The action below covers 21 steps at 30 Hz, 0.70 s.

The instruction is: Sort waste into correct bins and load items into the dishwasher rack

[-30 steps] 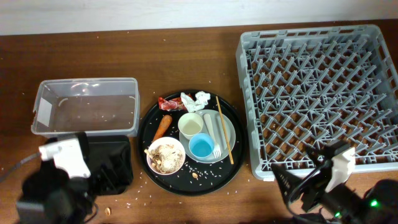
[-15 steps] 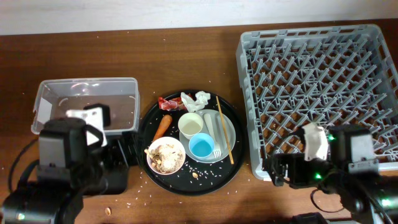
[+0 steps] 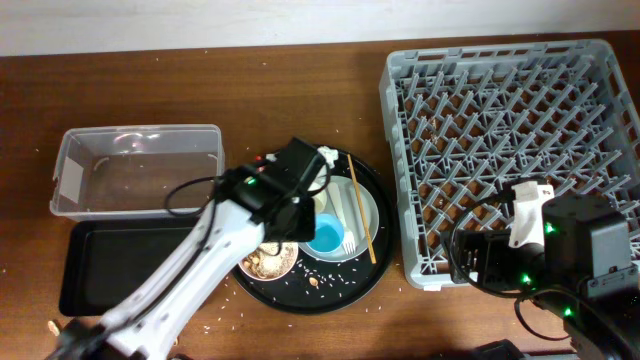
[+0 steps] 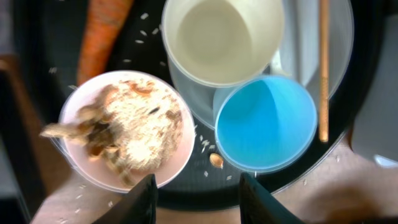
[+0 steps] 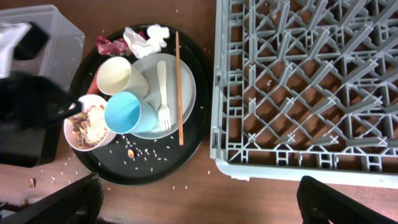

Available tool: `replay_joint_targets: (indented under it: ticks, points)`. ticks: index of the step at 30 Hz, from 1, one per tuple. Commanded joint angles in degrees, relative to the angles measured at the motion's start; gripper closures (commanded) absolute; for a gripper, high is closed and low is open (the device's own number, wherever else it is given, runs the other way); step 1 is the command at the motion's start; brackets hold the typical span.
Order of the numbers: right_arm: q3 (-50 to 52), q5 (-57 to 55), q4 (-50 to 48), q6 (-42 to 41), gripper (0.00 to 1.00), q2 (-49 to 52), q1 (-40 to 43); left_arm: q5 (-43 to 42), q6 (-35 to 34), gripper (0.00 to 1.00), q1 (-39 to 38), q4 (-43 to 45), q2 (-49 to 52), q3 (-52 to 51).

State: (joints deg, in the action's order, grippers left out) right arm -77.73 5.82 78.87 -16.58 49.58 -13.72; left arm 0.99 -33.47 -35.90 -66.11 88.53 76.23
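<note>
Wooden table [image 3: 300,110], rack [image 3: 500,48], tub [image 3: 68,180], shallow tray [image 3: 110,265], round tray [image 3: 340,287]

the left arm [image 3: 190,268] slants from the lower left corner of the overhead frame up to its middle, stretched long, with the dark wrist at the top end. the left gripper [image 4: 198,200] points down, its fingers [image 4: 147,198] parted at the bottom edge of its wrist view. the right arm [image 3: 560,252] sits folded at lower right. the right gripper [image 5: 199,202] has its dark fingers [image 5: 59,202] spread wide toward the bottom corners.
</note>
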Motion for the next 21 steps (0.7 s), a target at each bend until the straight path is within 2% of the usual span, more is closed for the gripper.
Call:
replay_joint_targets:
  ticks: [1,6,12,14,16,21]
  points:
    - [-0.7,0.0,0.8,-0.5,0.01,0.6,-0.5,-1.3,-3.0,0.62,-1.4,3.7,6.6,-0.6]
    - [-0.7,0.0,2.4,-0.5,0.01,2.4,-0.5,3.2,-3.0,0.64,-2.2,5.2,11.7,-0.6]
    - [-0.7,-0.1,2.7,-0.5,0.01,3.1,-0.5,2.8,-3.0,0.71,-2.2,9.8,12.1,-4.6]
    - [-0.7,-0.1,2.8,-0.5,0.01,3.1,-0.5,1.8,-3.0,0.8,-2.2,11.0,12.1,-6.1]
    - [-0.7,-0.1,2.8,-0.5,0.01,3.1,-0.5,1.5,-3.0,1.0,-2.2,11.0,12.1,-6.1]
    - [-0.7,-0.1,2.8,-0.5,0.01,3.1,-0.5,-6.4,-3.0,1.0,-2.2,8.4,7.3,-4.7]
